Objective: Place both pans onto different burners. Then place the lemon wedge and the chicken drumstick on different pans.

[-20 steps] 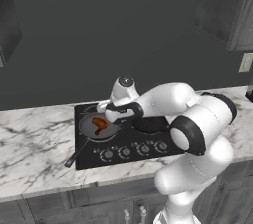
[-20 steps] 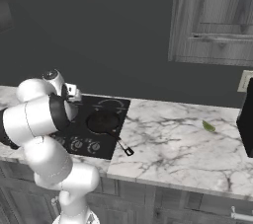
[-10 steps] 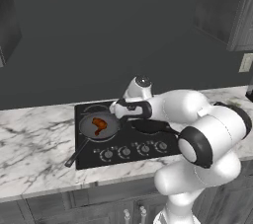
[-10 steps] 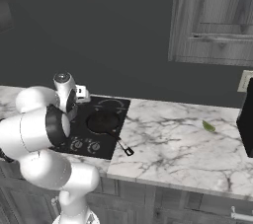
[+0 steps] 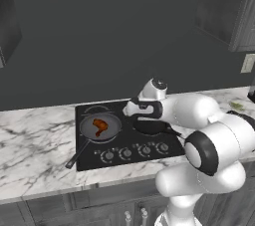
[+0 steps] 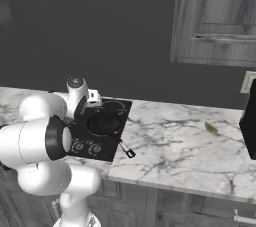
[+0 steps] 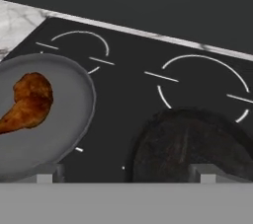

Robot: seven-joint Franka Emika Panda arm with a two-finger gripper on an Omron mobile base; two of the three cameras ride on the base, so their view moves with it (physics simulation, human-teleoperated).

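While the drumstick [image 5: 100, 126] already lies in the grey pan [image 5: 101, 127] at centre-left of the left base frame, the lemon [image 6: 211, 128] sits on the surface [image 6: 175, 146] at the right of the right base frame, well apart from the cooktop [image 5: 124, 133]. The black pan [image 6: 104, 124] rests on a front burner left of centre in that frame, its thin handle reaching past the cooktop's edge over the marble. In the hand frame the grey pan is at lower left and the black pan [image 7: 190, 146] at lower right, with two bare burner rings [image 7: 202, 82] across the upper half.

The tool [image 5: 130, 110] hangs above the middle of the cooktop, between the two pans. Its tips [image 7: 49, 172] show wide apart at the bottom corners of the hand frame with nothing between them, so it is released and carrying nothing.

Judged from this, only the lemon is left. The risks lie there: it is tiny and far off to the side, so a reach from this stance may fall short unless the base drives over. A small wedge can slip from flat tips or be nudged along the surface if the closing is off-centre. On the way back, a low swing could catch the black pan's handle and drag it off its burner, and dropping the wedge into the grey pan would put both foods together
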